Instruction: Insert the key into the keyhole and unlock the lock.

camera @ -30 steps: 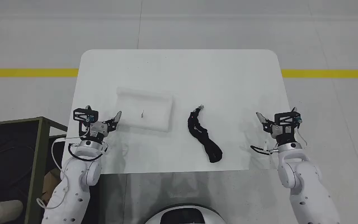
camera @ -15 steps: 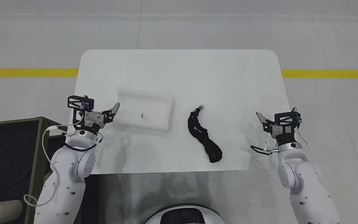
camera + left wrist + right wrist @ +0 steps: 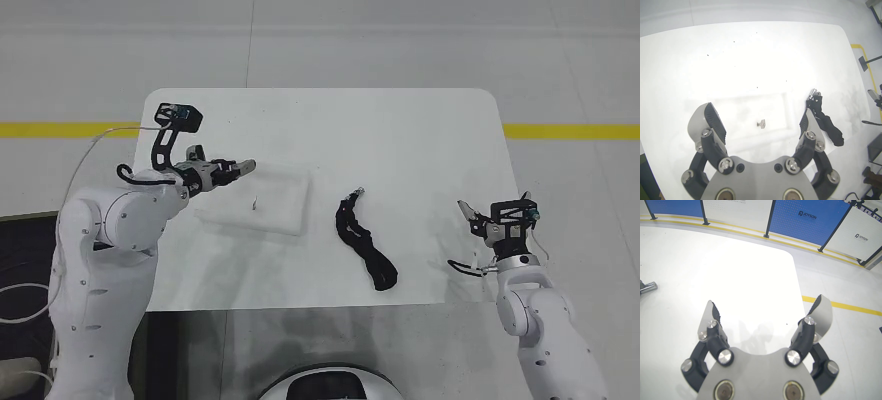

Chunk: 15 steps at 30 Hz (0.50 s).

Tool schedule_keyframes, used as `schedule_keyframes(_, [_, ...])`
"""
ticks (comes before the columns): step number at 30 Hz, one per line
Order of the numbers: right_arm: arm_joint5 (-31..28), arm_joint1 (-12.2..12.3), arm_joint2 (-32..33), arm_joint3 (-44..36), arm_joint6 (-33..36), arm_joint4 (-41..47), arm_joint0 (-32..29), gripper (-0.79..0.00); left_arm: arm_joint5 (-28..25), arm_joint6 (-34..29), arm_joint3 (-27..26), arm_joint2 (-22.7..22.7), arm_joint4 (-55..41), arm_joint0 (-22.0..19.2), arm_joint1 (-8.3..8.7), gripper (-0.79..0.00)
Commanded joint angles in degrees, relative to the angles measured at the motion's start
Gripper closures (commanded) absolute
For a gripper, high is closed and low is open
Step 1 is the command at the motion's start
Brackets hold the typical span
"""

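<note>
A small silver key (image 3: 257,204) (image 3: 761,123) stands upright in a white foam pad (image 3: 280,215) left of the table's middle. The lock (image 3: 365,246) (image 3: 826,122) is a black fabric-covered cable lying curved on the table right of the pad, its metal end (image 3: 357,191) (image 3: 813,94) pointing to the far side. My left gripper (image 3: 238,168) (image 3: 761,115) hovers open over the pad's left part, the key below and between its fingers, untouched. My right gripper (image 3: 466,236) (image 3: 766,306) stands open and empty near the table's right front edge.
The white table (image 3: 400,130) has rounded corners and open room at the back and right. A dark bin (image 3: 20,240) stands on the floor off the table's left side. A yellow floor line (image 3: 560,131) runs behind. The lock's metal end (image 3: 650,285) shows at the right wrist view's edge.
My left arm has risen from the table's left edge and swung inward, bringing its open gripper over the foam pad. The right arm, key and lock have not moved.
</note>
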Motion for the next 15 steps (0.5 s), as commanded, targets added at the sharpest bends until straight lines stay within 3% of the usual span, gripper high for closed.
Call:
schedule_keyframes(1, [0.0, 0.0, 0.0, 0.0, 0.0, 0.0, 0.0, -0.785, -0.09, -0.03, -0.04, -0.05, -0.06, 0.05, 0.0, -0.785])
schedule_keyframes(9, [0.0, 0.0, 0.0, 0.0, 0.0, 0.0, 0.0, -0.785, 0.15, -1.35, 1.6, 1.01, -1.37, -0.15, -0.03, -0.785])
schedule_keyframes(15, [0.0, 0.0, 0.0, 0.0, 0.0, 0.0, 0.0, -0.785, 3.66, -17.31, 9.48, 6.69, -11.33, -12.74, -0.31, -0.785])
